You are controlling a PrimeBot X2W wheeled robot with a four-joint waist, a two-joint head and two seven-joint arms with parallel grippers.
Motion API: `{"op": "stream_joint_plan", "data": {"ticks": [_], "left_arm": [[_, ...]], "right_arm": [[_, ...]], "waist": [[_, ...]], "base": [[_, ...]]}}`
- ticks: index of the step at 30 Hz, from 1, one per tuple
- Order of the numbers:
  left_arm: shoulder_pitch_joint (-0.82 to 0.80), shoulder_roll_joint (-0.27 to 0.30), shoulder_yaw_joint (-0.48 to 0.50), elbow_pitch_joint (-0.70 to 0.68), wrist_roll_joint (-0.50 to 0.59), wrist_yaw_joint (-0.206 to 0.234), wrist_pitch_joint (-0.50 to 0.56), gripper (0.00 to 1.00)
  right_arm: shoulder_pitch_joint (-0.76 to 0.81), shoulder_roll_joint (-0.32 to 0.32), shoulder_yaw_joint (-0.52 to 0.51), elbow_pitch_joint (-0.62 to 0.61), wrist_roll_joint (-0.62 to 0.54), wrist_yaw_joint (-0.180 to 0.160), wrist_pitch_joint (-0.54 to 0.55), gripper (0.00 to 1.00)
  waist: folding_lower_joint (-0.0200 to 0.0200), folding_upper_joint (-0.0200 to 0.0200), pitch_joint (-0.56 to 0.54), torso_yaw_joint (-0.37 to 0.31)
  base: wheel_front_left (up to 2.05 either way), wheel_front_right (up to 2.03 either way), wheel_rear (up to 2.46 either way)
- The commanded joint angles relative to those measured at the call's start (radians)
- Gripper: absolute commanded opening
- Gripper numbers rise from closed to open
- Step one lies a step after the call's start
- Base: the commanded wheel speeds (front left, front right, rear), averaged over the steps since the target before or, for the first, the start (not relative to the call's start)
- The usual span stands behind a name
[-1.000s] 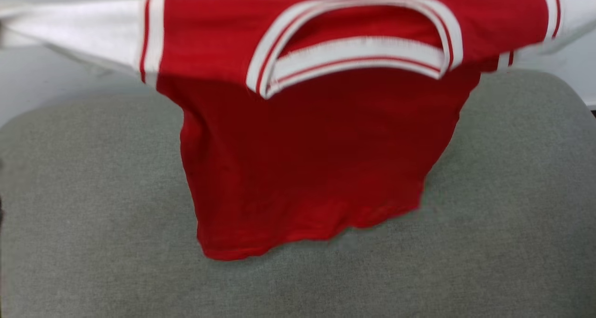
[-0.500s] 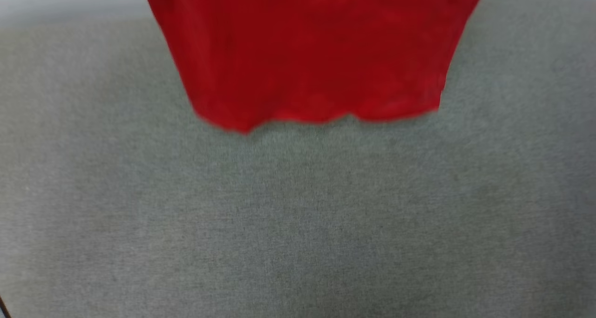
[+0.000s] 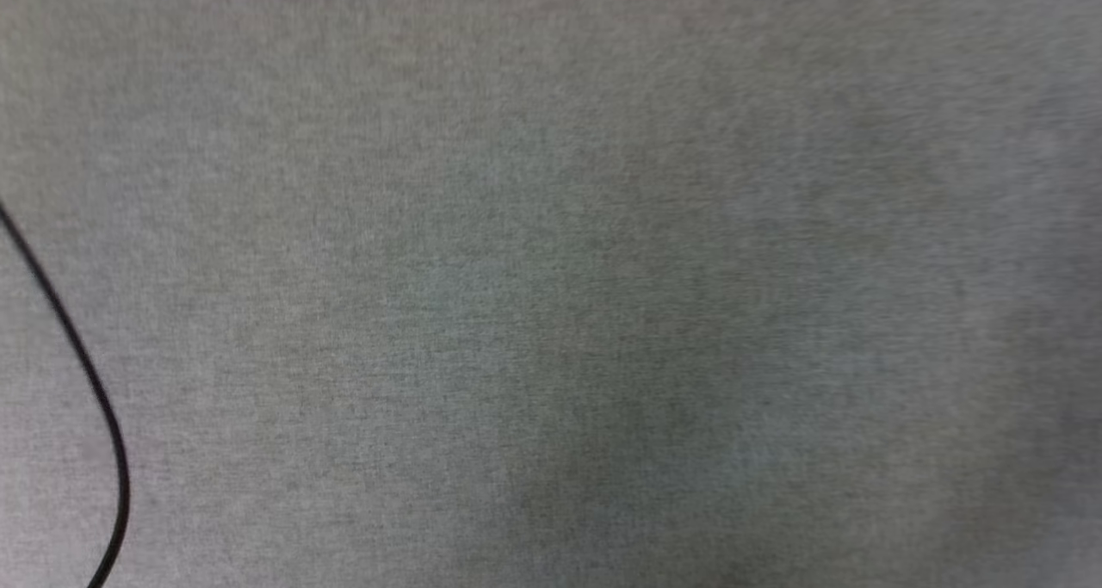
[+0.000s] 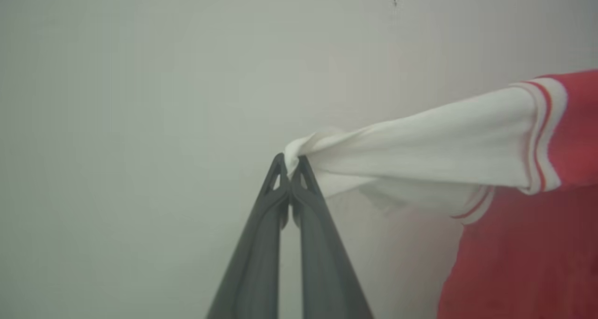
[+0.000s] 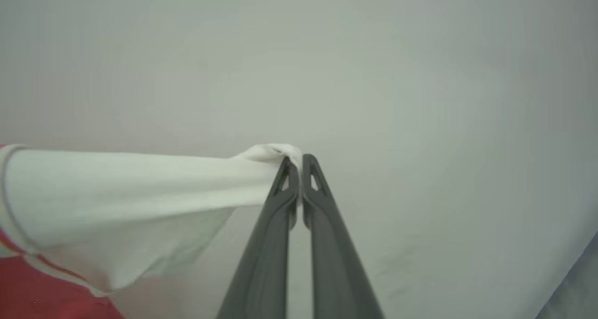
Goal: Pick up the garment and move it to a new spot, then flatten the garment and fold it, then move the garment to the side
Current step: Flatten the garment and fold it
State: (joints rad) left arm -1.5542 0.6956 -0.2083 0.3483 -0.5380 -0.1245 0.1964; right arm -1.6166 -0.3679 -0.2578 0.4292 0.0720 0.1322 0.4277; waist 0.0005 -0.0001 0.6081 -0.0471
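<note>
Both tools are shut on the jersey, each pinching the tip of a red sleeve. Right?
Wrong colour: the sleeves are white. In the left wrist view the left tool is shut on a white sleeve tip of the jersey; the right wrist view shows the right tool likewise.

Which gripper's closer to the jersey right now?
Neither, it's a tie: the left gripper is shut on one white sleeve end of the jersey; the right gripper is shut on the other sleeve end.

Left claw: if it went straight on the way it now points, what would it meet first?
Past the white sleeve of the shirt pinched in the left claw, a plain pale surface lies ahead; probably that, though its depth is unclear.
</note>
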Motion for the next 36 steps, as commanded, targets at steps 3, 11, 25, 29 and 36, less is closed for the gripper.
{"op": "stream_joint_plan", "data": {"ticks": [3, 11, 25, 29, 36], "left_arm": [[-0.098, -0.035, -0.026, 0.108, 0.035, 0.001, -0.107, 0.00], [-0.045, -0.101, -0.130, 0.297, 0.015, -0.004, -0.238, 0.00], [0.484, -0.070, -0.247, 0.306, -0.162, -0.005, -0.357, 0.00], [0.652, -0.056, -0.250, 0.293, -0.205, 0.000, -0.345, 0.00], [0.908, -0.032, -0.277, 0.236, -0.261, 0.026, -0.273, 0.00]], "right_arm": [[-0.063, 0.022, -0.047, 0.060, -0.054, -0.003, -0.097, 0.00], [0.005, 0.046, -0.041, 0.198, -0.091, -0.003, -0.195, 0.00], [0.404, 0.019, 0.041, 0.277, 0.078, -0.003, -0.176, 0.00], [0.567, 0.007, 0.081, 0.287, 0.124, -0.003, -0.143, 0.00], [0.822, -0.017, 0.122, 0.269, 0.239, -0.003, -0.034, 0.00]], "waist": [[-0.0005, 0.0001, 0.064, 0.039], [-0.0005, 0.0001, 0.040, 0.067], [-0.0005, 0.0001, -0.183, 0.060], [-0.0005, 0.0001, -0.259, 0.045], [-0.0005, 0.0001, -0.371, 0.026]], "base": [[0.00, 0.00, 0.00], [0.00, 0.00, 0.00], [0.00, 0.00, 0.00], [0.00, 0.00, 0.00], [0.00, 0.00, 0.00]]}}
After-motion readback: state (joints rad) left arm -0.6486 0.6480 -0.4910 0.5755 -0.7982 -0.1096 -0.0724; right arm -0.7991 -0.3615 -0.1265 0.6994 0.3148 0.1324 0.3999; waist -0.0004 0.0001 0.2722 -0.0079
